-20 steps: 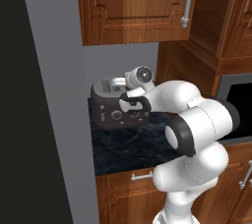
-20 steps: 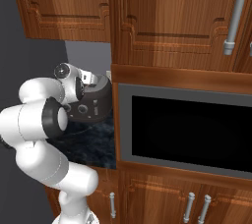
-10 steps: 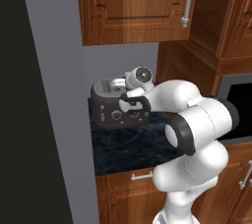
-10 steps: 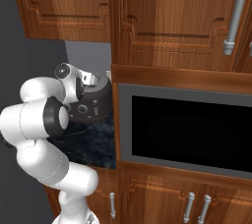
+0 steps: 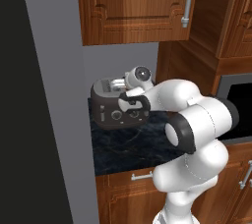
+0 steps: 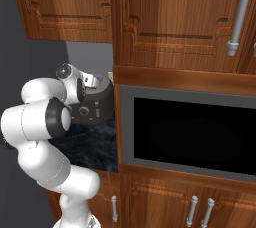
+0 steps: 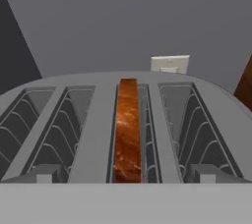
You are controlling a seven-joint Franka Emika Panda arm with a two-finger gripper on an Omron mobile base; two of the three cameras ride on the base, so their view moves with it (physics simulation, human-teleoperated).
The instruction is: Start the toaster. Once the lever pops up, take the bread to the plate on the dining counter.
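The dark grey toaster (image 5: pixel 115 110) stands at the back of a small dark-topped counter (image 5: pixel 125 147), also seen past my arm in the right base view (image 6: pixel 100 107). My gripper (image 5: pixel 123 88) hovers just above the toaster's silver top, near its front edge, open and holding nothing. In the hand view I look along the four slots of the toaster (image 7: pixel 101 125). The bread (image 7: pixel 128 129) sits sunk in the third slot from the left, only its brown crust edge showing. The plate and the dining counter are out of view.
Wooden upper cabinets (image 5: pixel 133 7) hang low over the toaster. A built-in black oven (image 6: pixel 190 137) in a wooden column stands close on its right. A grey wall panel (image 5: pixel 51 95) closes the left side. A white wall outlet (image 7: pixel 170 64) is behind the toaster.
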